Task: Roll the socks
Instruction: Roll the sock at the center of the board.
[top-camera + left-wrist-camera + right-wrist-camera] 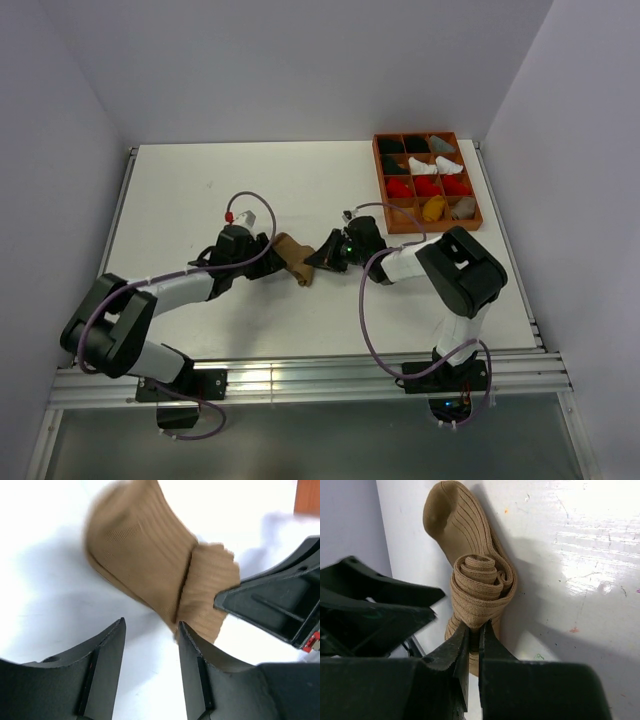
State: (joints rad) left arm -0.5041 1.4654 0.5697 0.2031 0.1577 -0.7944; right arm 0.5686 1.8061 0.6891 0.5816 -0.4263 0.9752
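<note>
1. Right gripper [474,630], jaws pressed almost together, pinches the lower edge of a partly rolled brown sock [475,585]; the spiral end of the roll faces it.
2. Beyond that gripper and off to its right, an orange compartment tray [377,185] holds black, grey, white and red sock bundles [427,185]. A yellow sock [435,208] fills one cell in the nearest row.
3. Under both grippers lies a white table [200,190], with pale walls on three sides.
4. Left gripper [151,625] faces the right one across the sock, jaws spread with nothing clamped between them. One finger [195,670] sits at the sock's edge.
</note>
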